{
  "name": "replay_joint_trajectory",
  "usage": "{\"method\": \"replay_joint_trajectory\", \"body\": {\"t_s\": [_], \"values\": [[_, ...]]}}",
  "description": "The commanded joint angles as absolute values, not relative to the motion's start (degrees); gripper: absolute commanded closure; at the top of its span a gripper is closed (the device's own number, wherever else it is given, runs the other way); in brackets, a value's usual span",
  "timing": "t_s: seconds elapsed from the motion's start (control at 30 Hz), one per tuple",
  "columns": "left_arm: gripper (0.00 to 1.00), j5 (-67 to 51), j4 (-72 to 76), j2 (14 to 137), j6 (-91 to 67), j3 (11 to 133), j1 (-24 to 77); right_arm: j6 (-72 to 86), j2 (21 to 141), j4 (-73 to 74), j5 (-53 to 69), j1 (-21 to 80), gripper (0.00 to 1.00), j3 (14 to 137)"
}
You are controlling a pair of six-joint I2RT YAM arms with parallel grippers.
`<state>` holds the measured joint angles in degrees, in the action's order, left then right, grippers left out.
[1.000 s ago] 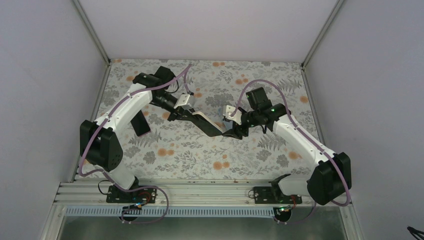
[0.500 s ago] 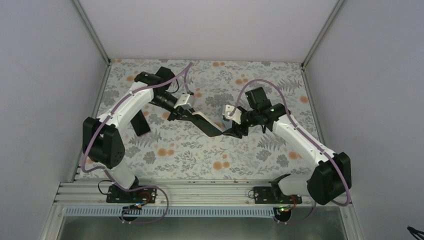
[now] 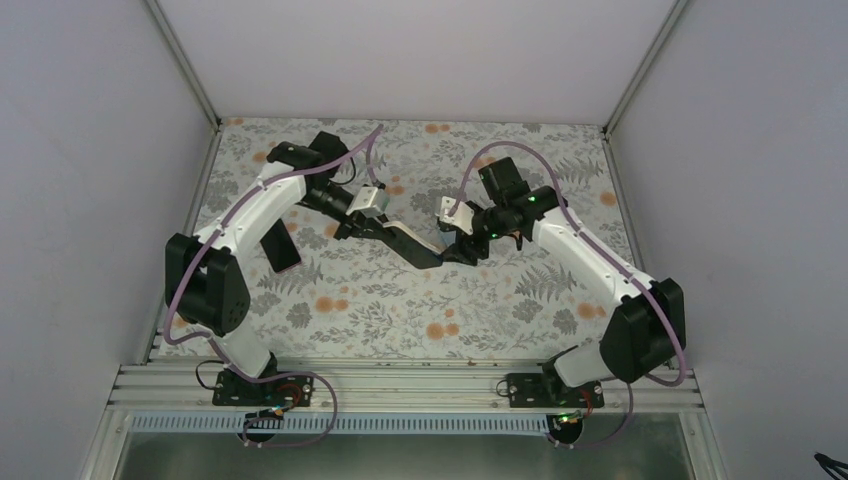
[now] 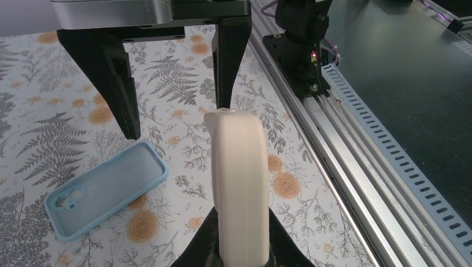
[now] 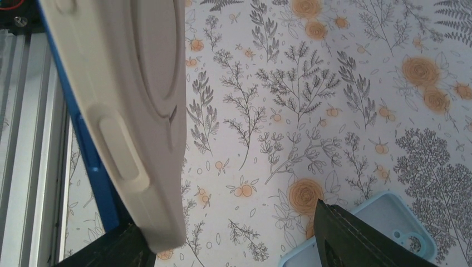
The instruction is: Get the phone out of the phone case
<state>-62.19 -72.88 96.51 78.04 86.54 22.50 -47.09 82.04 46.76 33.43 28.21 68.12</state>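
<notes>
- Cream matte phone case (image 4: 239,183): held clear of the bench over its middle. Seen edge-on from the left wrist, with its free end toward 12 o'clock. One long side carries a raised oblong button.
- Blue-edged phone (image 5: 83,142): seated in the cream matte phone case. Only a thin blue strip shows, along one long side in the right wrist view.
- Left hand (image 3: 383,228): clenched on the 10 o'clock end of the cream matte phone case in the top view, with a dark finger on each broad face.
- Right hand (image 4: 178,119): released, with the black fingers (image 4: 117,83) spread wide at the 3 o'clock end of the case. One finger stands right at the case's tip, though whether it touches cannot be told. The other finger is well apart from it.
- Light-blue soft phone case (image 4: 106,189): empty, lying open side up on the bench at 8 o'clock of the held case in the left wrist view. Its camera cut-out is at its nearer end.
- Black flat rectangular object (image 3: 283,248): on the bench toward 9 o'clock, beside the left arm. What it is cannot be told.
- Floral-printed bench (image 3: 400,320): grey ferns and orange blooms on white.
- Slotted aluminium rail (image 4: 334,150): runs along the bench's near edge.
</notes>
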Motion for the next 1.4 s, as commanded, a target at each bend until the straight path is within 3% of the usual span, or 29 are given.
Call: {"method": "replay_joint_trajectory", "body": {"t_s": [0.0,0.23,0.57,0.67,0.73,0.77,0.8,0.83,0.93,1.03,1.17,1.37], "values": [[0.98,-74.20,-77.74,97.84,80.68,87.83,25.03,-43.84,83.05,36.79,36.87,29.62,0.28,74.83],[0.98,-77.90,-77.71,98.25,79.78,89.15,26.18,-42.09,85.60,35.02,36.75,32.63,0.27,78.83],[0.98,-78.84,-75.93,101.61,76.24,94.96,28.08,-42.20,91.49,40.31,45.86,38.58,0.26,86.13],[0.98,-76.62,-68.33,101.45,69.03,95.51,28.05,-39.62,92.73,39.75,46.59,39.96,0.46,86.42],[0.98,-72.57,-62.15,100.32,63.45,94.96,28.04,-38.78,93.71,40.90,46.18,39.47,0.68,87.72],[0.98,-69.46,-58.70,99.45,60.52,94.34,28.06,-38.53,93.85,41.35,46.21,38.87,0.83,88.01],[0.95,-66.15,-54.90,98.02,57.20,93.30,28.05,-37.83,93.57,41.21,46.43,37.92,0.94,87.82],[0.88,-63.28,-49.86,96.33,54.24,91.12,27.85,-37.08,92.98,40.53,46.73,36.45,0.96,87.08],[0.55,-55.26,-39.22,89.89,48.06,84.80,26.68,-37.02,91.32,40.70,46.98,33.50,0.96,84.79],[0.40,-51.82,-30.64,85.54,43.01,79.70,23.94,-36.63,90.07,40.81,49.23,29.96,0.96,82.53],[0.36,-44.94,-24.16,81.59,39.96,75.71,22.19,-33.99,92.15,40.57,49.82,27.57,0.96,82.92],[0.34,-34.46,-12.84,75.34,37.57,68.76,22.64,-30.60,102.10,43.58,49.69,26.96,0.96,92.90]]}}
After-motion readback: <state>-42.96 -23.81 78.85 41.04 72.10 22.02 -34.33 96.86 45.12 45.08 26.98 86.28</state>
